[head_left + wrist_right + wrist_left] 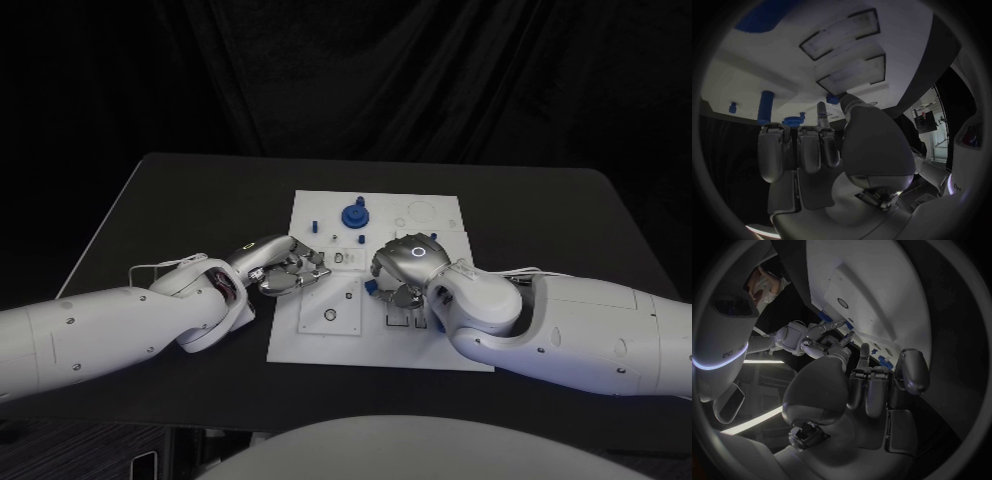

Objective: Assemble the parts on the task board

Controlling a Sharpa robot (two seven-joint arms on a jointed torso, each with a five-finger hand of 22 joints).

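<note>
The white task board lies in the middle of the black table. A blue gear-like part stands on its far half, and a blue peg stands beside it. My right hand is low over the board's middle, other fingers curled in. Its thumb and one finger meet on a small blue part at the edge of a rectangular recess. My left hand hovers at the board's left edge, fingers curled in with nothing in them. The task board and my right hand also appear in the left wrist view.
More small blue parts sit along the board. A second rectangular recess lies beside the first one. A round outline marks the board's far right corner. Bare black table surrounds the board.
</note>
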